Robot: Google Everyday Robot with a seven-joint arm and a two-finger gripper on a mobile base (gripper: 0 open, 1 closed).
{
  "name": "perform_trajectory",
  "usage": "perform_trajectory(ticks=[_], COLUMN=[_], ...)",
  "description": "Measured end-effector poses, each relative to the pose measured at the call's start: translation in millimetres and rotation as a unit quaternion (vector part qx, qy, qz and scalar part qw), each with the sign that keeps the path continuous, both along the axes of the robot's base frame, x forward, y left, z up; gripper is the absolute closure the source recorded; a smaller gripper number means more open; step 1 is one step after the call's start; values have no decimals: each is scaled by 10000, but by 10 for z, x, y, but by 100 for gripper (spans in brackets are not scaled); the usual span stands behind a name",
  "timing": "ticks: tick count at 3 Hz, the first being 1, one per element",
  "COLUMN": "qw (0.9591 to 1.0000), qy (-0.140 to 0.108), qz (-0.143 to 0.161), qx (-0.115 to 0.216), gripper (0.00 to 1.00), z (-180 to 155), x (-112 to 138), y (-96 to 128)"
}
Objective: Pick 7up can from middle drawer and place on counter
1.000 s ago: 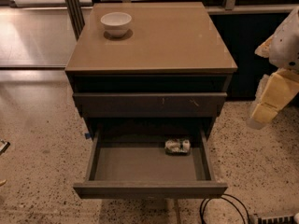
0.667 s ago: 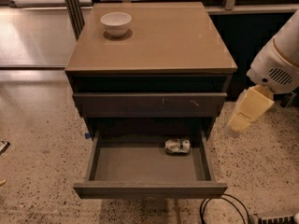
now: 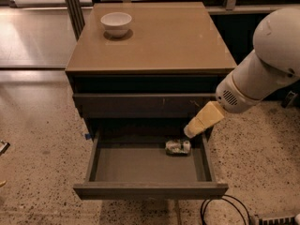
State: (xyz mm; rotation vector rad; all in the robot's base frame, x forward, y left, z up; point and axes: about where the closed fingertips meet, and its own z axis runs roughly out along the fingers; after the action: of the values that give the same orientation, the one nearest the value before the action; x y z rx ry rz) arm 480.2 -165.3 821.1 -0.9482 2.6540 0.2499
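The 7up can (image 3: 178, 147) lies on its side on the grey floor of the open middle drawer (image 3: 140, 165), near the drawer's back right corner. My gripper (image 3: 191, 131) hangs on the white arm that comes in from the right. Its pale yellow tip is just above and to the right of the can, over the drawer's right rear, apart from the can. The tan counter (image 3: 164, 36) tops the dark cabinet above the drawer.
A white bowl (image 3: 116, 23) stands on the counter's back left. A closed drawer front (image 3: 140, 104) sits above the open drawer. A black cable (image 3: 220, 210) lies on the speckled floor at the front right. Dark rails run behind the cabinet.
The arm has swung in from the right and down. The gripper went from beside the cabinet to just above the can. The can and drawer have not moved.
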Motion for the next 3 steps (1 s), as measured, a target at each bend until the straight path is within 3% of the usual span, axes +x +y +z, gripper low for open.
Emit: perform_trajectory(ticks=[1, 3], qw=[9977, 9894], qy=[-44, 344], qz=[-664, -1398], qx=[111, 202], gripper=[0, 0], z=[-376, -1126], x=[247, 447], y=[141, 441])
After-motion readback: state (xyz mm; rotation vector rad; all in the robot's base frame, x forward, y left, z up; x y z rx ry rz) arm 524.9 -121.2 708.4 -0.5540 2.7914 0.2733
